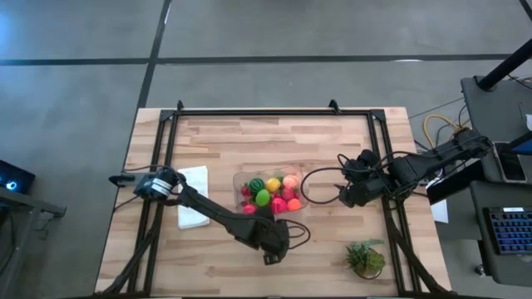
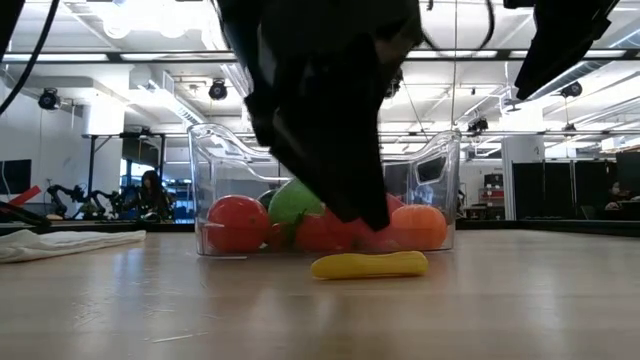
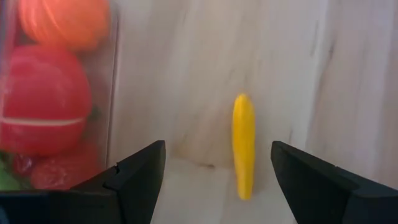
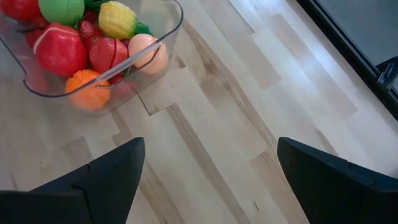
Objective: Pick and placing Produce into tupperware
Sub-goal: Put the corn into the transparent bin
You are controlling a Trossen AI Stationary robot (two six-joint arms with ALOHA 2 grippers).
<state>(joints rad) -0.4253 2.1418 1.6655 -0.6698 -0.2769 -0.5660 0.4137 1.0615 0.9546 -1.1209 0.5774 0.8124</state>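
Observation:
The clear tupperware [image 1: 243,178] stands mid-table and holds several pieces of produce: red, orange, yellow, lime green and a striped melon [image 1: 258,184]. One long yellow piece [image 2: 368,264] lies flat on the wood just in front of the tupperware's near wall [image 2: 440,160]. My left gripper [image 3: 217,180] hangs open over it, slanting down. A finger stands on each side of the yellow piece [image 3: 243,146] and neither touches it. In the high view the left gripper [image 1: 273,241] hides this piece. My right gripper [image 1: 347,184] waits open to the right of the tupperware, above bare wood.
A folded white cloth [image 1: 193,208] lies left of the tupperware. A spiky green plant tuft [image 1: 366,257] sits near the front right. A dark cable loop [image 1: 320,187] hangs between the right gripper and the tupperware. The black frame rails [image 1: 274,112] border the table.

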